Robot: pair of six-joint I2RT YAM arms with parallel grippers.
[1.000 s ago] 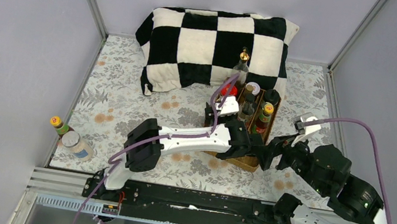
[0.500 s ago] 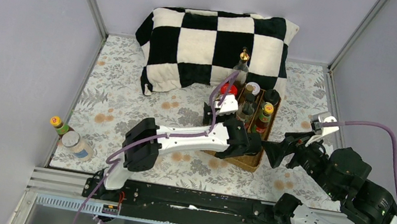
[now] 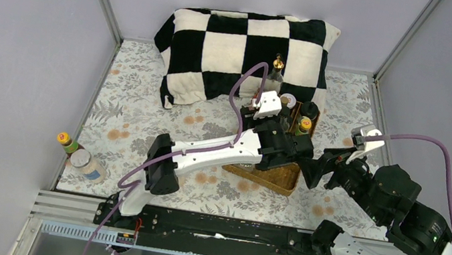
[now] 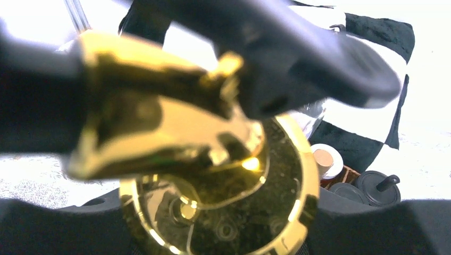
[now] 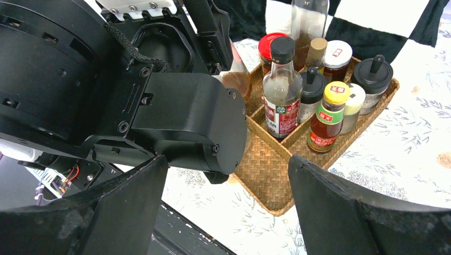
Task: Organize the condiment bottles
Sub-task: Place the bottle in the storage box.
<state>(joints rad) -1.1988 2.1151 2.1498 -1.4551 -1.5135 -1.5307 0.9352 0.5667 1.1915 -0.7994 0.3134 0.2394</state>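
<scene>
My left gripper point(image 3: 290, 152) hangs over the near part of the wicker tray point(image 3: 268, 176) and is shut on a gold-topped bottle point(image 4: 213, 186), whose gold cap fills the left wrist view. Its amber glass point(image 5: 235, 77) shows behind the left wrist in the right wrist view. My right gripper point(image 3: 313, 172) is open and empty just right of the tray's near corner. In the tray stand a red-capped jar point(image 5: 271, 45), a black-capped bottle point(image 5: 281, 90), a yellow-capped bottle point(image 5: 328, 112), a black-lidded jar point(image 5: 372, 77) and a tall gold-topped bottle point(image 3: 277, 67).
A yellow-capped bottle point(image 3: 67, 142) and a jar point(image 3: 86, 164) stand at the table's left edge. A black-and-white checkered pillow point(image 3: 235, 48) leans on the back wall behind the tray. Grey walls enclose the table on three sides.
My left gripper has lifted and swung toward the back over the tray with the bottle. My right gripper drew back to the right from the tray.
</scene>
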